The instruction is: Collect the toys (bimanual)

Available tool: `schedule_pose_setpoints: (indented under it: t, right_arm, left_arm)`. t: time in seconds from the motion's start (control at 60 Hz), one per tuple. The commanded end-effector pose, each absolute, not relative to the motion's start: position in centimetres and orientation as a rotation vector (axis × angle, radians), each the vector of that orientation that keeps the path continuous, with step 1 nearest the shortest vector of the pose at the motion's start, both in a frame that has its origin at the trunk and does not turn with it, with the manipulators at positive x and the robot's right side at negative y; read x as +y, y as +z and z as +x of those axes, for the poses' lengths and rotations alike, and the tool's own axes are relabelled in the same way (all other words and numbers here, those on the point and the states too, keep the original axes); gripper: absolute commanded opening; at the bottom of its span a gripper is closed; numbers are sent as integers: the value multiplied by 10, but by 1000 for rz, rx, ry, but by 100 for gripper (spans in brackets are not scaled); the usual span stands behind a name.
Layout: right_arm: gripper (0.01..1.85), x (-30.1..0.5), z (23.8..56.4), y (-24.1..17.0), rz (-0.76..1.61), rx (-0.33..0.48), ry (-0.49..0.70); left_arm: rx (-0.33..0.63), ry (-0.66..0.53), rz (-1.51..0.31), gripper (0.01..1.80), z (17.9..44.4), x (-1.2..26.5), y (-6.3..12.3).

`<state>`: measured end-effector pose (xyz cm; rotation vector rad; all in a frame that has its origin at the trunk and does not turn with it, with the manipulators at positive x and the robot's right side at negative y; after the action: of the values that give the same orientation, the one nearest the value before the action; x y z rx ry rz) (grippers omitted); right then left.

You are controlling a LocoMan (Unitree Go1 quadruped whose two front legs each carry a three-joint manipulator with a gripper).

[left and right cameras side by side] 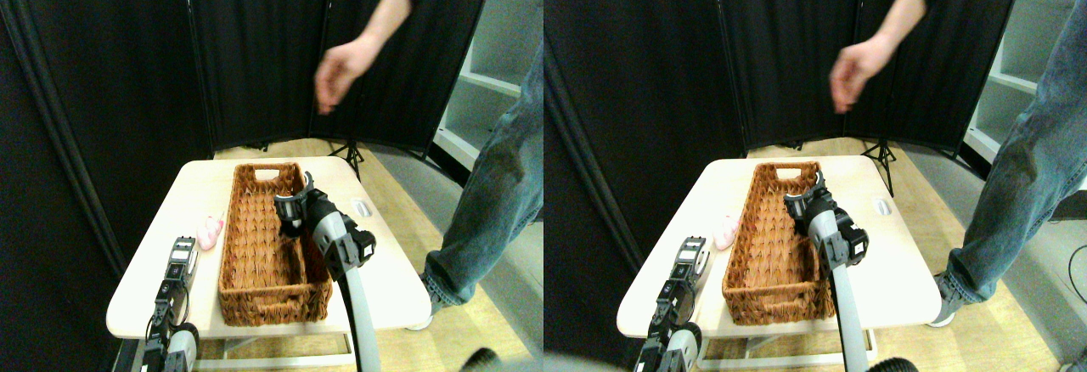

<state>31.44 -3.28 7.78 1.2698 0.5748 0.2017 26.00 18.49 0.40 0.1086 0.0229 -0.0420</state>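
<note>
A pale cream rounded table point(382, 291) stands before tall black folding screens point(110, 58). On it lies a long brown woven wicker basket point(263, 253), running front to back, w/ a black-and-white toy partly visible inside. A small pink plush toy point(209, 231) lies on the table just beside the basket's left wall, about midway along it.

The robot's right pincer point(290, 211) sits at the end of a pale limb w/ dark joints, reaching up from the bottom edge and hanging over the basket's right rim, toward the far half; can't tell if its jaws are apart or together. The left pincer point(181, 257) is low at the table's front-left, near the pink toy but apart from it (jaw state also unclear at this size).

A person in blue jeans point(492, 194) stands right of the table, one hand point(335, 75) blurred, raised well above the basket's far end. White shelves point(501, 66) sit behind.
</note>
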Motion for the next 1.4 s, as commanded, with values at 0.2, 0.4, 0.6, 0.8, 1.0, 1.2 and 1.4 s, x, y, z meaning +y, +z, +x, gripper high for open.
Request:
schedule_pose_setpoints:
  t: [0.2,0.4,0.6,0.8,1.0,1.2,1.4]
  right_arm:
    - [54,-80,324,116,1261,340,211]
    - [33,-119,325,114,1239,205,122]
    - [3,-156,321,97,1229,115,53]
    - [1,-187,314,60,1274,110,-55]
    - [5,-195,312,30,1285,112,-112]
    - [1,-189,309,16,1371,119,-160]
    - [1,-180,307,18,1384,116,-173]
  left_arm:
    - [3,-59,90,21,262,180,9]
    - [-3,-72,83,22,263,177,11]
    - [-14,-92,66,32,267,172,15]
    - [-40,-91,-60,50,275,174,24]
    - [-49,-27,-235,59,288,179,34]
    - [-45,5,-407,60,301,183,32]
    - [-35,93,-688,62,309,184,22]
